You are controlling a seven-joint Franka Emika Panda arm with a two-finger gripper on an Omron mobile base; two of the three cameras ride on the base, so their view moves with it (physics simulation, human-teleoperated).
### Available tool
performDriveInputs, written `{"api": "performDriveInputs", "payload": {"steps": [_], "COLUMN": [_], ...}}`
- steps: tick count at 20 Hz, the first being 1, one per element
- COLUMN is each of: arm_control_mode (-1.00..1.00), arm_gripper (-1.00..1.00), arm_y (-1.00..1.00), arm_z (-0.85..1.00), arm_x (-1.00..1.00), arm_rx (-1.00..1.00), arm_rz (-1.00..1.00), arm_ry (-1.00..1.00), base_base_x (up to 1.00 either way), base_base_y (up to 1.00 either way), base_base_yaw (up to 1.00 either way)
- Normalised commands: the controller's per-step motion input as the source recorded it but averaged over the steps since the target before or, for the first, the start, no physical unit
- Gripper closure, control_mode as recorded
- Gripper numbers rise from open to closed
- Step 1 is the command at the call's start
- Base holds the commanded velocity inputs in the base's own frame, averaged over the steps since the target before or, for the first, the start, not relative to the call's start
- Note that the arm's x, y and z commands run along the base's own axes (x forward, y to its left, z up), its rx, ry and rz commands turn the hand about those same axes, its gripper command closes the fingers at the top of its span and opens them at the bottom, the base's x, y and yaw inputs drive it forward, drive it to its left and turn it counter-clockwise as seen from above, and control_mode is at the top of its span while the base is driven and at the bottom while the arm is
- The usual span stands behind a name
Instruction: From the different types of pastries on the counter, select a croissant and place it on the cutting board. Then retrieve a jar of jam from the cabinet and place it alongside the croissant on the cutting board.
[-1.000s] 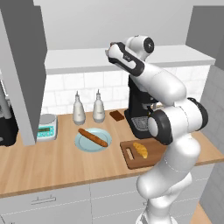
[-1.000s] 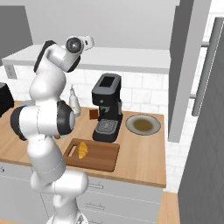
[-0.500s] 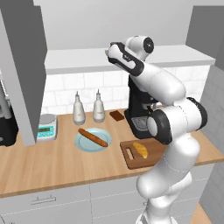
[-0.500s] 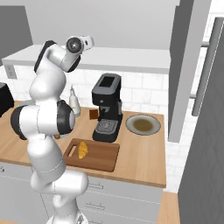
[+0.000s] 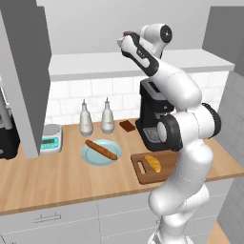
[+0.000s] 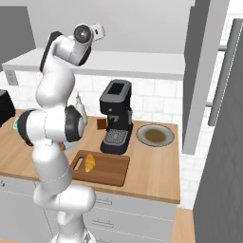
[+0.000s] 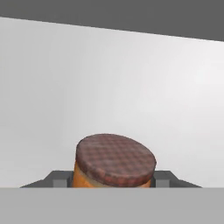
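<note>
Your white arm rises tall from the base, elbow bent, forearm reaching up and back. Your gripper [image 5: 126,38] is level, fingers [image 7: 162,178] closed against a jar [image 7: 114,162].

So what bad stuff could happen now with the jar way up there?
1. The jam jar sits between the tool tips lifted above the cabinet shelf. A loose hold might let it fall a long way to the counter.
2. The coffee machine stands right under the arm, so the jar could bump it going down.
3. The croissant already lies on the cutting board; the jar could land on it.
</note>
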Motion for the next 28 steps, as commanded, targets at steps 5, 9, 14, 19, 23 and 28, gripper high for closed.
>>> {"api": "performDriveInputs", "payload": {"steps": [5,9,14,19,23,28], "arm_control_mode": [-1.00,-1.00,-1.00,-1.00,-1.00,-1.00], "arm_gripper": [1.00,1.00,1.00,1.00,1.00,1.00], "arm_y": [-0.02,-0.03,0.00,0.00,-0.09,-0.06], "arm_z": [0.07,0.46,0.43,-0.60,-0.78,-0.48], "arm_x": [0.00,0.01,-0.21,-0.85,-1.00,-1.00], "arm_rx": [0.00,0.00,0.00,-0.01,0.00,0.00], "arm_rz": [0.00,0.00,0.03,0.01,0.03,0.02], "arm_ry": [0.00,0.06,0.04,-0.06,-0.12,-0.19], "base_base_x": [0.00,0.00,0.00,0.00,0.00,0.00], "base_base_y": [0.00,0.00,0.00,0.00,0.00,0.00], "base_base_yaw": [0.00,0.00,0.00,0.00,0.00,0.00]}}
